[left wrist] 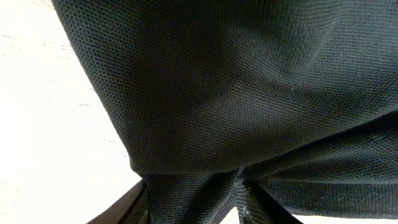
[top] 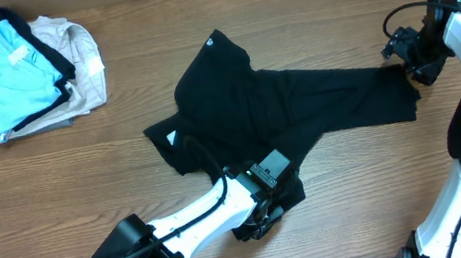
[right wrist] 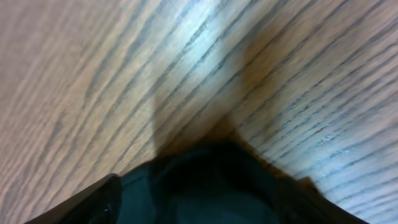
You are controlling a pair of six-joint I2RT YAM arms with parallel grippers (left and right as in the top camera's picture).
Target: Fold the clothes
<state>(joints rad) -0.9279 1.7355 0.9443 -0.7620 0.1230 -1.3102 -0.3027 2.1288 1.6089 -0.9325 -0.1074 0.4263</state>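
Straddling bunched black T-shirt (top: 301,98), left pincer (left wrist: 196,205) partly open, right pincer (right wrist: 205,199) spread wide astride its edge

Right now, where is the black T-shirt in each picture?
Overhead: the black T-shirt lies crumpled in the middle of the picture, stretching to the right.
Left wrist: the black T-shirt fills most of the picture, bunched up at the bottom.
Right wrist: the black T-shirt is only a dark patch at the bottom centre.
Shared landmark: the wooden table lies beneath it in every view, though it looks washed-out pale in the left wrist picture.
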